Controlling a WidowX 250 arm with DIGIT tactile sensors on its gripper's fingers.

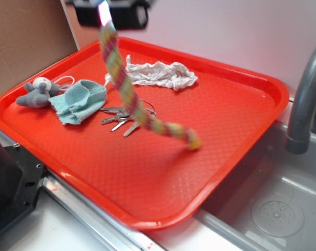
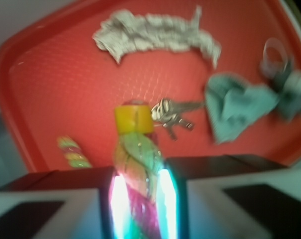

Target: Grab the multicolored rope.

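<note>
Hanging from gripper, multicolored rope, lower end trailing right.

Tray over the sink's edge, crumpled paper near its back edge, stuffed toy at the left corner, cloth just right of it, keys near the middle, rope hanging from above, its tip right of the keys

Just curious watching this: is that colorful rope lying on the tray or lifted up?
Mostly lifted. The gripper is shut on the multicolored rope, which hangs slanting down; its lower end seems to touch the red tray.
</note>
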